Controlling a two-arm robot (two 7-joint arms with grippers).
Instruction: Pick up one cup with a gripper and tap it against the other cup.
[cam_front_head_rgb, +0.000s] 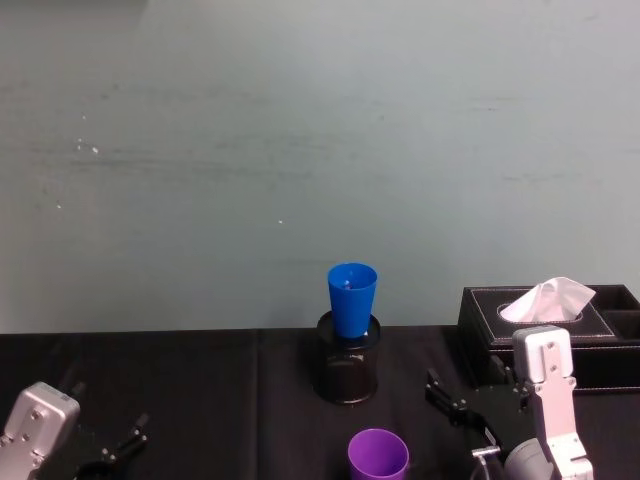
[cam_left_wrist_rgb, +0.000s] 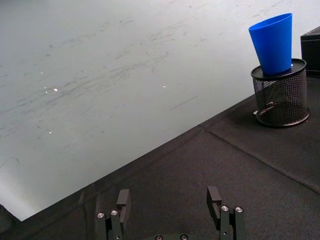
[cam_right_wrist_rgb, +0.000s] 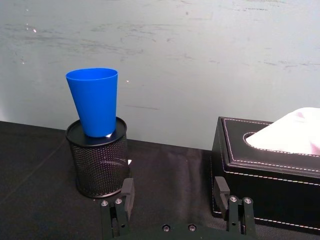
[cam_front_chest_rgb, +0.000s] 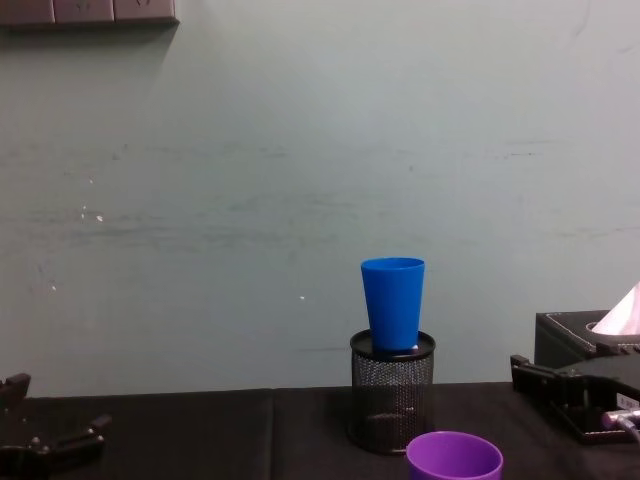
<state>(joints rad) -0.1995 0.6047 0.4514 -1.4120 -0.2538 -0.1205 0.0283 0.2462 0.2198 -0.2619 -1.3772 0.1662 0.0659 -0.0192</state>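
On the black-covered bench (cam_front_head_rgb: 180, 370), the bright blue tapered plastic tumbler (cam_front_head_rgb: 352, 298) stands upright with its base set in the top of a black mesh pen holder (cam_front_head_rgb: 347, 362). The purple tapered plastic tumbler (cam_front_head_rgb: 378, 455) stands upright nearer the robot, well apart from the blue one. The right hand (cam_right_wrist_rgb: 174, 192) is low beside the purple tumbler, fingers wide, empty, next to a black tissue box (cam_front_head_rgb: 565, 325). The left hand (cam_left_wrist_rgb: 169, 200) sits at the bench's near left, fingers wide, empty.

Office-like: mesh pen holder (cam_right_wrist_rgb: 98, 162), tissue box (cam_right_wrist_rgb: 270, 172)
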